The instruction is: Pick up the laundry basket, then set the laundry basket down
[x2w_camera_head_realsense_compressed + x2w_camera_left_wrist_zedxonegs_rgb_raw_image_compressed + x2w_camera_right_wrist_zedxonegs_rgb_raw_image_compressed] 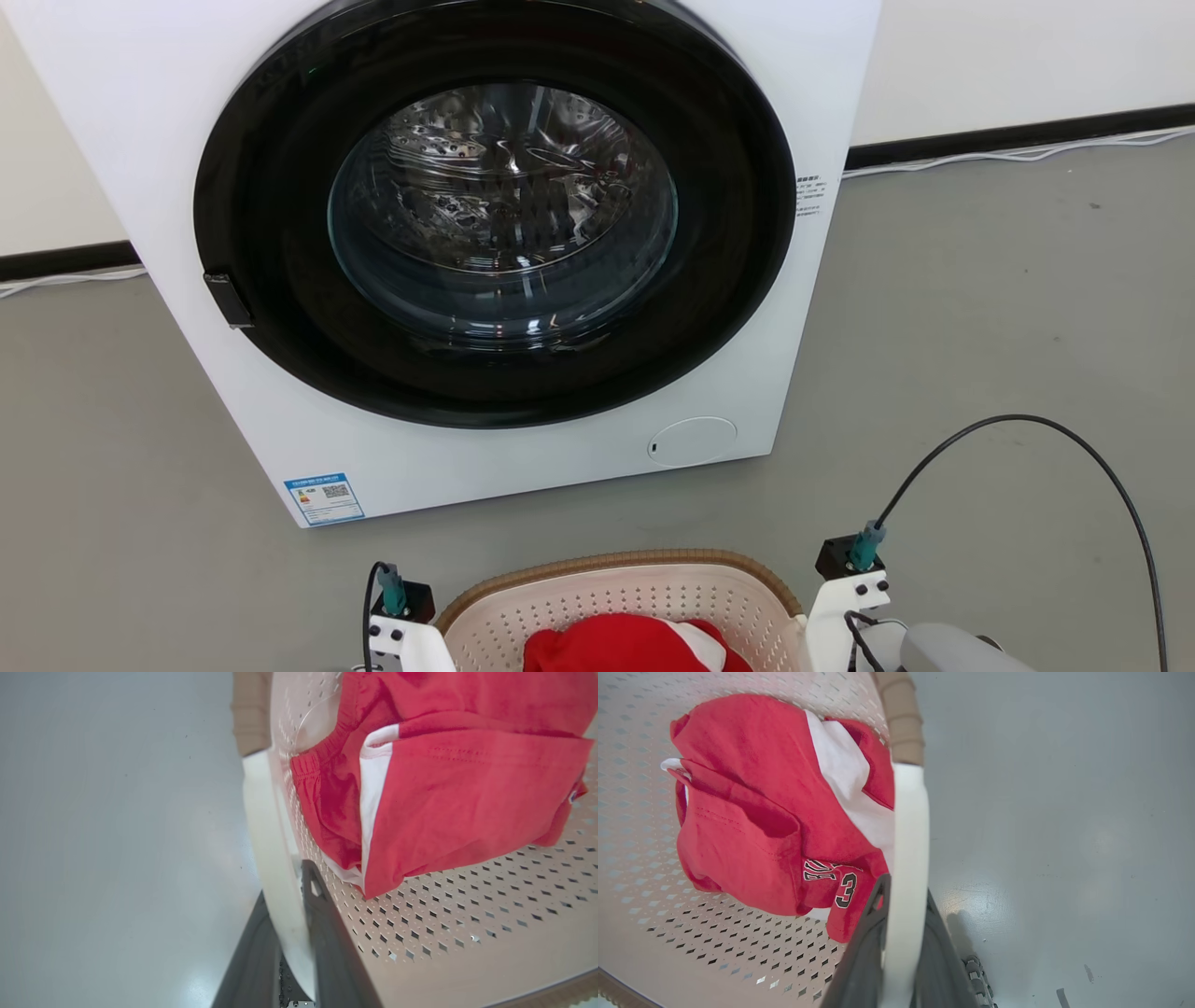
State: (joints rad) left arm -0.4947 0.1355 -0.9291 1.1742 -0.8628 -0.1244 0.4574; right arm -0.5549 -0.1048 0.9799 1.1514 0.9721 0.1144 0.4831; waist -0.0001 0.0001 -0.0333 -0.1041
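Observation:
The laundry basket (644,597) lies at the bottom edge of the head view, cream and perforated with a brown woven-look rim (616,560). A red and white garment (635,644) rests inside it. In the left wrist view my left gripper (286,891) is shut on the basket's white side handle (266,826), one dark finger on each side of it. My right gripper (903,891) is likewise shut on the other white handle (908,826). Whether the basket touches the floor I cannot tell.
A white front-loading washing machine (822,112) stands just beyond the basket, its round dark door (504,233) shut. Grey floor (980,308) spreads to both sides. A black cable (1027,422) loops up from my right wrist. White cables (1027,151) run along the wall base.

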